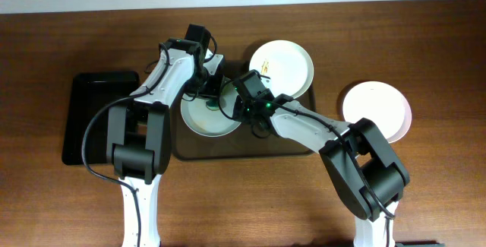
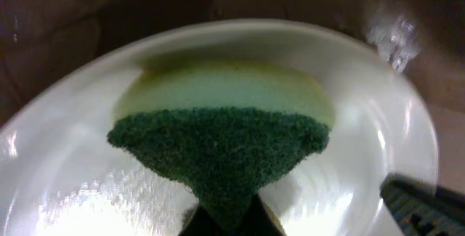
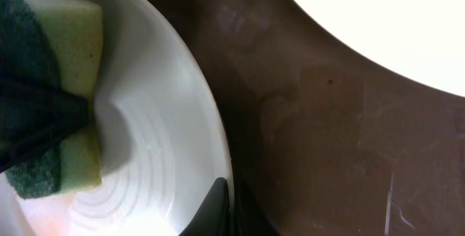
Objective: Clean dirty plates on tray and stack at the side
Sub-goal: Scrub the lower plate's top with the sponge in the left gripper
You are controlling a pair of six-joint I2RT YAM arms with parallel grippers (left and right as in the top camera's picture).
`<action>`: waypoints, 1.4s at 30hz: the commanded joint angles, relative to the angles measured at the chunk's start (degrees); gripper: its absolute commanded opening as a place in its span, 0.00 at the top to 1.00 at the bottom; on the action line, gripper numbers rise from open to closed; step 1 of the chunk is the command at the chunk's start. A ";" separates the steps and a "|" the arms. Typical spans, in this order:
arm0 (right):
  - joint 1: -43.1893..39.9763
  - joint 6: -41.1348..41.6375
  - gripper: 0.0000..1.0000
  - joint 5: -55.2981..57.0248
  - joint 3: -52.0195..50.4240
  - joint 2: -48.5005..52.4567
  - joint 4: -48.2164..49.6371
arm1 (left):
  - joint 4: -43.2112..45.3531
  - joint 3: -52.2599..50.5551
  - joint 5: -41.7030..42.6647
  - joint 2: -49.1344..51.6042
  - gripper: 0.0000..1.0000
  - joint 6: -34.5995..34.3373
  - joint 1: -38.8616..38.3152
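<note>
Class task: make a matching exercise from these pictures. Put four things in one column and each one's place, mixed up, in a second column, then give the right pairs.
Things
1. sponge
2. speckled plate
3. plain plate
4. black tray

Places
A. on the table, right of the brown tray
B. left of the brown tray
C. the brown tray's far right corner
D. on the near-left plate, held in the left gripper

Pairs: 1-D, 2-C, 3-A, 4-B
</note>
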 commanded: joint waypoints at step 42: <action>1.27 -2.67 0.96 3.93 2.60 1.31 -1.20 | -7.41 9.66 -11.61 1.20 0.99 -10.47 5.51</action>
